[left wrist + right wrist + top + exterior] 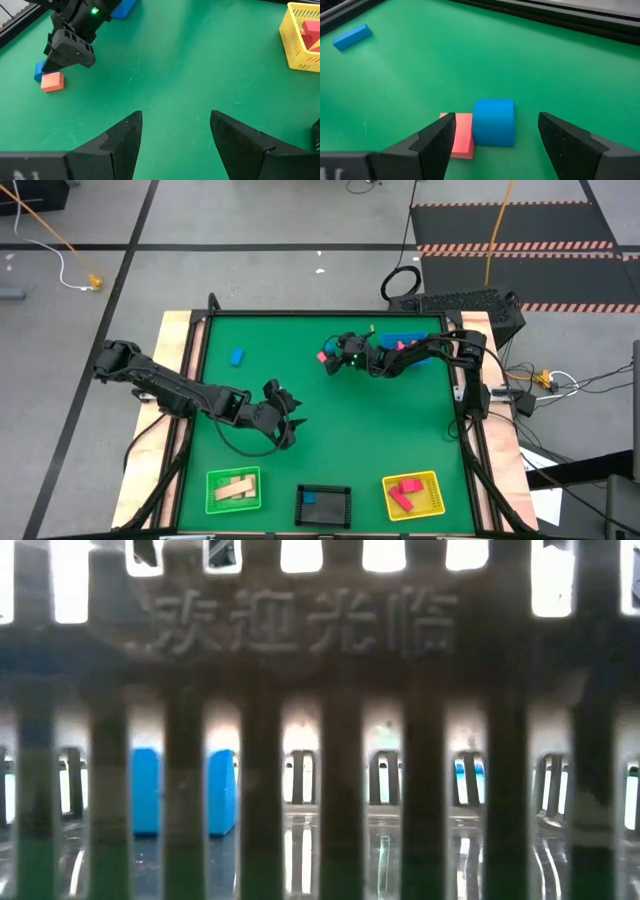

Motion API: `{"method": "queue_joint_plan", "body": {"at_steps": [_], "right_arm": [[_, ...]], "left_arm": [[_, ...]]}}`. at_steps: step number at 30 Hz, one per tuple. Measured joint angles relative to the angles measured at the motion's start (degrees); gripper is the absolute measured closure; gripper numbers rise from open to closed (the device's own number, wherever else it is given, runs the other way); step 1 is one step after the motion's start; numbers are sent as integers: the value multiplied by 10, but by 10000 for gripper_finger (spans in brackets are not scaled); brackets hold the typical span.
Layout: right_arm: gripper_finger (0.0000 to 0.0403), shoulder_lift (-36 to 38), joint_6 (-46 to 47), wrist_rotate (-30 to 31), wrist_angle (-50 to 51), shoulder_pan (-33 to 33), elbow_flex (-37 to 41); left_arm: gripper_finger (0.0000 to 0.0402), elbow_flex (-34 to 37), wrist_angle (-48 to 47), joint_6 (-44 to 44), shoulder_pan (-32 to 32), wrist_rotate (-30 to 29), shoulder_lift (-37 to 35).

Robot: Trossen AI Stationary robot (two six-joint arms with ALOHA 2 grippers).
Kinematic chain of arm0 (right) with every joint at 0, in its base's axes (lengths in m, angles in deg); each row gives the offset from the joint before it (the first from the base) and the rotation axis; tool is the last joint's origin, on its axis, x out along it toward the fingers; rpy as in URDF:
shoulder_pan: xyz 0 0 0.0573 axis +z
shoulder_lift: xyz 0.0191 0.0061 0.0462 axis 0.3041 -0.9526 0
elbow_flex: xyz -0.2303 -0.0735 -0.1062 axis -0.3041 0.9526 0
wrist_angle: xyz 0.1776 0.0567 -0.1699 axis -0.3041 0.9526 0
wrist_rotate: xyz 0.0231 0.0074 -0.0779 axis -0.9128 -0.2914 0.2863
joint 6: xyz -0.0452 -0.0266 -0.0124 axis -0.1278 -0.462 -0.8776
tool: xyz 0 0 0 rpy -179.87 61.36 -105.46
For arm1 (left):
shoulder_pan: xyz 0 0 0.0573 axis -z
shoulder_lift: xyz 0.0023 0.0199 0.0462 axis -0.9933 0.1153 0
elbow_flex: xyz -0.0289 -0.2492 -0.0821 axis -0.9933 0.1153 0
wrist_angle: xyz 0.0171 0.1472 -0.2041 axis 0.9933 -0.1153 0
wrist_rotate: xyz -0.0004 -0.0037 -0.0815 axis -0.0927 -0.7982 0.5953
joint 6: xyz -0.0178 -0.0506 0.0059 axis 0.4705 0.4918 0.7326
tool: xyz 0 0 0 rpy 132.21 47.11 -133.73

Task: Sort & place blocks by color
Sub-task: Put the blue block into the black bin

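A pink block (461, 134) and a rounded blue block (493, 122) lie touching on the green table (330, 440), toward its far side right of centre. The right tool (494, 137) hovers just over this pair, fingers spread apart and gripping nothing. A blue bar (237, 357) lies alone, far left. A blue tray holding pink pieces sits behind the right arm, mostly hidden. Along the near edge, the green tray (234, 490) holds tan blocks (236, 489), the black tray (323, 505) one blue block (309, 498), and the yellow tray (412, 495) red blocks (404, 493). The left tool (175, 132) waits near the table's middle, released and empty.
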Motion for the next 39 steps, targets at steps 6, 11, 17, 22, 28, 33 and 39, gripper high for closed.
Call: {"method": "queue_joint_plan", "body": {"at_steps": [6, 11, 17, 22, 28, 33, 39], "right_arm": [[132, 0, -14, 29, 6, 1, 0], [132, 0, -21, 30, 4, 1, 0], [133, 0, -9, 32, 1, 8, 0], [133, 0, -9, 44, -5, 12, 0], [133, 0, -9, 57, -5, 12, 0], [133, 0, -11, 66, -5, 20, 0], [133, 0, -28, 73, -6, 24, -1]], "left_arm": [[167, 0, 0, -6, 0, 0, 0], [167, 0, 0, -6, 0, 0, 0], [167, 0, 0, -6, 0, -2, 0], [167, 0, 1, -5, 0, -5, 0], [167, 0, 1, -3, 0, -8, 0], [167, 0, 2, -3, -1, -9, 0], [167, 0, 2, -1, -1, -11, 0]]}}
